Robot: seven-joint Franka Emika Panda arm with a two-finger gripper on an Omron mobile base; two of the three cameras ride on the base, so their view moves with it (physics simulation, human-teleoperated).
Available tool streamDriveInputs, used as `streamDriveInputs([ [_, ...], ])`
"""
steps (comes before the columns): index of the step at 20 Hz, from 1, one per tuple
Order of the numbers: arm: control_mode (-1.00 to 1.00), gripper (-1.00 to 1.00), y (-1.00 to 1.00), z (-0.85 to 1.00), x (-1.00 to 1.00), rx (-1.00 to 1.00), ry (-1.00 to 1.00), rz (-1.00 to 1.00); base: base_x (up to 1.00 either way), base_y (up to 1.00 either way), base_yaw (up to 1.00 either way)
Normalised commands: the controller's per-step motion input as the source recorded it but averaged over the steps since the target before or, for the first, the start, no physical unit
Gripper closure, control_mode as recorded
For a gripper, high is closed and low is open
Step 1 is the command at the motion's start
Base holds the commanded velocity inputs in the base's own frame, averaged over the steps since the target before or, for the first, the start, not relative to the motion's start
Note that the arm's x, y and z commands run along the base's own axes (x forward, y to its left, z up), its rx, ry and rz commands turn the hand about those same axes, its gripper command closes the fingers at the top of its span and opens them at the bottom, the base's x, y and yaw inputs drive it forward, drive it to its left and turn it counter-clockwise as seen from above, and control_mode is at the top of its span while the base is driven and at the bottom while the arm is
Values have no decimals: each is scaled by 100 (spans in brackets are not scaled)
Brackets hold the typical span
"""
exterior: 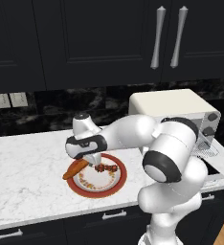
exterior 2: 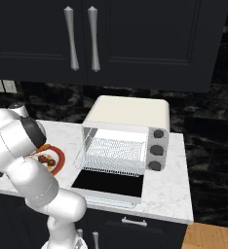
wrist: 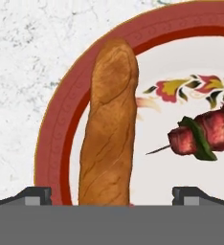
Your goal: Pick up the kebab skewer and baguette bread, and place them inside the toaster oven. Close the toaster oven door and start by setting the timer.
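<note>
The orange-brown baguette bread (wrist: 109, 129) lies across the left rim of a red-rimmed plate (wrist: 51, 139), and the kebab skewer (wrist: 205, 136) with dark red chunks rests on the plate's right part. My gripper (wrist: 111, 196) hovers just over the near end of the baguette, open, one fingertip on each side of the loaf. From the left base view the gripper (exterior: 91, 163) is low over the plate (exterior: 117, 184), with the baguette (exterior: 74, 169) and skewer (exterior: 106, 168) below it. The cream toaster oven (exterior 2: 128, 133) stands to the right with its door (exterior 2: 108, 186) folded down flat.
A wire rack (exterior 2: 117, 153) shows inside the open oven. Grey knobs (exterior 2: 157, 149) run down its right side. Dark wall cabinets (exterior: 85, 38) hang above the white marble counter (exterior: 23, 172). The lowered door reaches out to the counter's front edge.
</note>
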Motion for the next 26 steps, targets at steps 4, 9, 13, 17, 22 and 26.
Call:
streamDriveInputs([
  [4, -100, -100, 3, -12, 4, 0, 3, 0, 0, 0, 0],
  [9, -100, -100, 3, -13, 3, 0, 3, 0, 0, 0, 0],
  [13, -100, -100, 5, -16, 2, 0, 2, 0, 0, 0, 0],
  [17, -100, -100, 5, -13, 0, 0, 3, 0, 0, 0, 0],
  [22, -100, -100, 5, -7, 1, 0, 3, 0, 0, 0, 0],
  [26, -100, 100, 2, 0, 2, 0, 1, 0, 0, 0, 0],
])
